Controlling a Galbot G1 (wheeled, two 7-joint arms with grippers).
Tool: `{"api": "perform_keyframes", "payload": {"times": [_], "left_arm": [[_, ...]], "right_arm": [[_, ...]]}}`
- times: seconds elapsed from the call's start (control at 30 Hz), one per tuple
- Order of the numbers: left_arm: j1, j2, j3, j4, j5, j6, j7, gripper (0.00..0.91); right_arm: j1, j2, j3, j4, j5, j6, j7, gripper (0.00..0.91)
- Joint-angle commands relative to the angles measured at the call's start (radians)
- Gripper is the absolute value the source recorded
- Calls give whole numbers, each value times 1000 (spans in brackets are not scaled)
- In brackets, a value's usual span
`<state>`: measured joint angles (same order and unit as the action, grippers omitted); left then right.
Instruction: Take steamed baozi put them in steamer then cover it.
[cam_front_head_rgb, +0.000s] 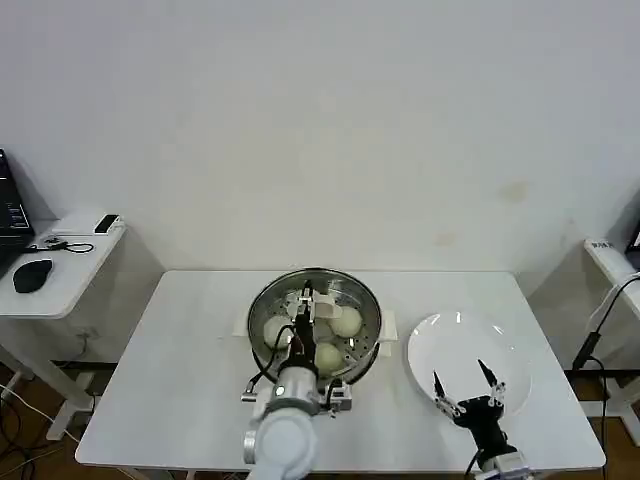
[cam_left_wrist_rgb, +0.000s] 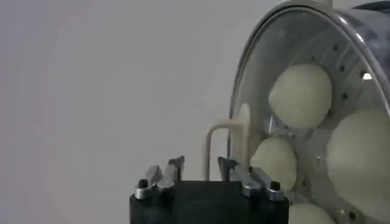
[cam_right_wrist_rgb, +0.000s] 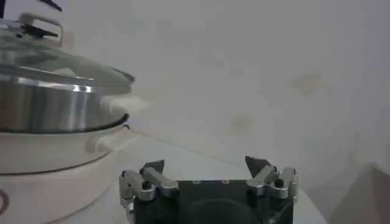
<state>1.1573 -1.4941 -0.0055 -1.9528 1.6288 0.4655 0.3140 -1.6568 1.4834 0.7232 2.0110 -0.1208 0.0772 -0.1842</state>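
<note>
The steamer (cam_front_head_rgb: 262, 300) stands mid-table with four steamed baozi (cam_front_head_rgb: 346, 321) visible inside. The glass cover (cam_front_head_rgb: 365, 300) lies on top of it, and its metal rim (cam_right_wrist_rgb: 42, 85) rests on the pot wall (cam_right_wrist_rgb: 49, 112). My left gripper (cam_front_head_rgb: 306, 298) hovers over the cover's white bar handle (cam_left_wrist_rgb: 210, 143). Its fingers (cam_left_wrist_rgb: 177, 167) stand slightly apart on either side of the handle without touching it, so it is open. Baozi (cam_left_wrist_rgb: 301, 94) show through the glass. To the right, my right gripper (cam_front_head_rgb: 462, 382) hangs wide open and empty over the white plate.
The white plate (cam_front_head_rgb: 440, 335) lies bare at the table's right end, about midway between the front and back edges. A small side table (cam_front_head_rgb: 70, 265) with a mouse and a cable stands at the far left. Another table's corner (cam_front_head_rgb: 610, 255) shows at the far right.
</note>
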Motion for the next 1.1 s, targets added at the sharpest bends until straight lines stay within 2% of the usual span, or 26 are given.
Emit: {"api": "perform_keyframes", "payload": {"times": [0.03,0.2,0.27,0.37,0.47,0.5,0.57,0.6,0.73,0.77,0.83,1.03,1.1], "left_arm": [[112,95,-31,-178,-130,-11,-28,907],[218,158,-78,-289,-255,-40,-88,907],[264,161,-117,-315,-329,-94,-166,907],[324,154,-167,-364,-450,-119,-252,907],[385,153,-239,-397,-757,-163,-371,907],[405,154,-293,-397,-947,-201,-457,907],[425,152,-372,-383,-1163,-250,-530,907],[426,149,-425,-366,-1349,-302,-581,907],[447,111,-515,-323,-1735,-331,-661,907],[453,106,-525,-315,-1770,-341,-662,907],[483,98,-549,-279,-1792,-422,-654,907],[560,101,-594,-263,-1823,-449,-544,907],[574,98,-591,-251,-1789,-488,-510,907]], "right_arm": [[-1,-1,2,-8,0,2,2,907],[-3,-6,0,-9,3,2,3,907],[-5,-11,1,-9,6,2,4,907],[-18,-30,8,-11,27,8,6,907],[-27,-52,7,-9,53,12,10,907],[-27,-54,3,-7,62,9,10,907],[-27,-55,-2,-2,70,4,10,907],[-30,-60,-1,1,83,3,9,907],[-52,-109,10,3,136,11,8,907],[-53,-119,14,6,140,10,7,907],[-53,-131,19,7,160,9,6,907],[-53,-109,-3,13,148,-12,1,907],[-62,-109,-14,14,159,-23,-1,907]]}}
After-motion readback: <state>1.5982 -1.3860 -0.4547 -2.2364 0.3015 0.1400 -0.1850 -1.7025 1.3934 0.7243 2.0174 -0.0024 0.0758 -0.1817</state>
